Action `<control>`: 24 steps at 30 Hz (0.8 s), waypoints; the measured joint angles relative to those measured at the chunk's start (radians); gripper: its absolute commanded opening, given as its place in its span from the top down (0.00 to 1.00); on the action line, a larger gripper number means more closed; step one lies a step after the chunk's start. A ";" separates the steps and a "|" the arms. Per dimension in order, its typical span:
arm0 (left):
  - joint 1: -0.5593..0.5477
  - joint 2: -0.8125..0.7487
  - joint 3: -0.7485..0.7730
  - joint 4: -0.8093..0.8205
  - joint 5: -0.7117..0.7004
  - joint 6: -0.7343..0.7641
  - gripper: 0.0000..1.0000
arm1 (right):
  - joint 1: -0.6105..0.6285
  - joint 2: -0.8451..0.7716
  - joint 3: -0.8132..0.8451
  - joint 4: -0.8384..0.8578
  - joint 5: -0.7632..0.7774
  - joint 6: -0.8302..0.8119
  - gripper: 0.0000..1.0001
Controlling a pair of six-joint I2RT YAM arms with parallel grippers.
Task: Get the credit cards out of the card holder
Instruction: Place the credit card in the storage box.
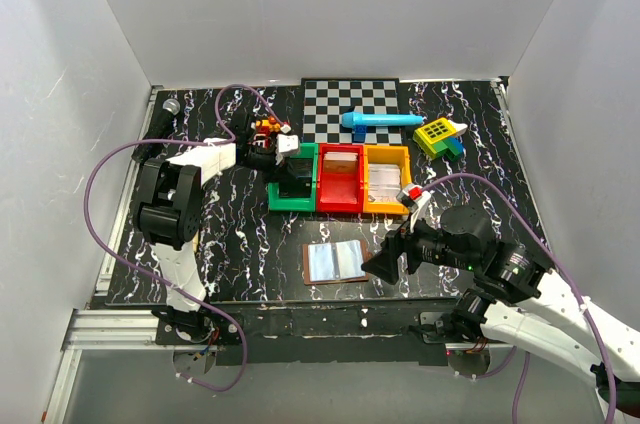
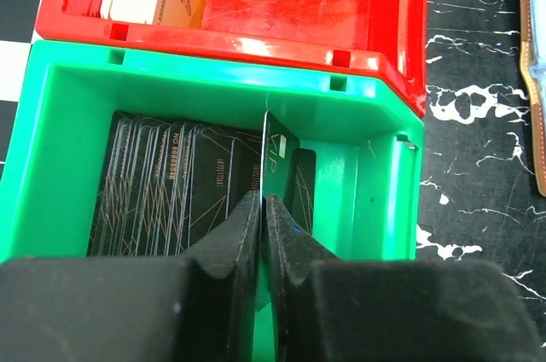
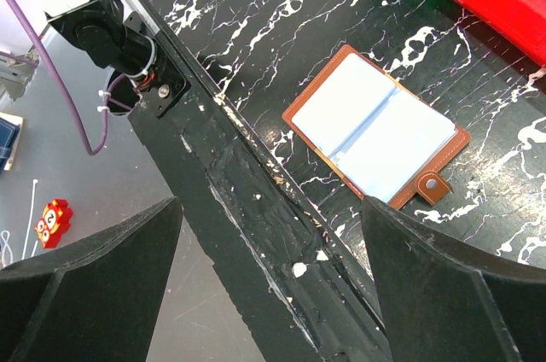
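Black card (image 2: pixel 275 166): stands on edge, pinched between the pads of my left tool (image 2: pixel 262 208), over the inside of the green bin (image 2: pixel 213 80); pale lettering shows on its face.
Risk, release: I hold the card upright and by a narrow strip only. If I let go as it stands, I judge it may lean on the bin's wall or wedge on end rather than lie flat on the stack of black cards (image 2: pixel 171 183) beside it.
Risk, slip: smooth plastic in a thin pinch may pivot or slide if an edge catches the green rim on the way down.
Risk, holder: card holder (image 3: pixel 375 127) lies near the front edge of the table (image 3: pixel 281 3); a careless pass by my right tool (image 3: pixel 269 204) could push it toward that edge.
Left tool: jaws closed down to the card's thickness, gripping the black card and nothing else; I cannot tell whether the card's lower edge touches the bin floor.
Right tool: jaws spread wide, holding nothing, touching nothing, hanging above the table's front edge with the card holder just beyond it.
Card holder, place: on the table in front of the bins, apart from them, opened flat like a book, pale blue panels up, tab with snap hanging off one side.
Card holder, contents: no card shows in its panels from here; I judge it close to emptied.
Red bin (image 2: pixel 401 29): next to the green one, with pale cards stood against one end.
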 measured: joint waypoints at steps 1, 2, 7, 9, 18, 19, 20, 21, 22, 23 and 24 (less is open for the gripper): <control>0.000 0.000 0.000 0.005 -0.004 -0.002 0.92 | 0.000 0.002 0.000 0.000 0.000 0.000 0.06; 0.000 0.000 0.000 0.012 -0.008 -0.005 0.92 | 0.000 0.003 0.000 0.000 0.000 0.000 0.06; -0.002 0.000 -0.003 0.040 -0.024 -0.011 0.89 | 0.000 0.003 -0.001 0.005 0.000 0.000 0.06; -0.002 0.000 -0.005 0.051 -0.029 -0.011 0.88 | 0.000 0.003 -0.001 0.008 0.000 0.000 0.06; -0.002 -0.003 -0.017 0.083 -0.029 -0.013 0.86 | 0.000 0.003 -0.012 0.021 -0.001 0.000 0.06; -0.002 -0.004 -0.020 0.086 -0.029 -0.013 0.86 | 0.000 0.003 -0.014 0.021 -0.001 0.000 0.06; -0.002 -0.005 -0.023 0.090 -0.029 -0.012 0.86 | 0.000 0.003 -0.014 0.021 -0.001 0.000 0.06; -0.002 -0.006 -0.026 0.094 -0.030 -0.012 0.85 | 0.000 0.003 -0.014 0.021 -0.001 0.000 0.06; -0.002 -0.007 -0.028 0.098 -0.030 -0.012 0.85 | 0.000 0.003 -0.014 0.021 -0.001 0.001 0.06; -0.002 -0.009 -0.031 0.103 -0.030 -0.012 0.85 | 0.000 0.003 -0.015 0.022 -0.001 0.001 0.06; -0.002 -0.010 -0.034 0.106 -0.030 -0.012 0.85 | 0.000 0.003 -0.015 0.022 -0.001 0.001 0.06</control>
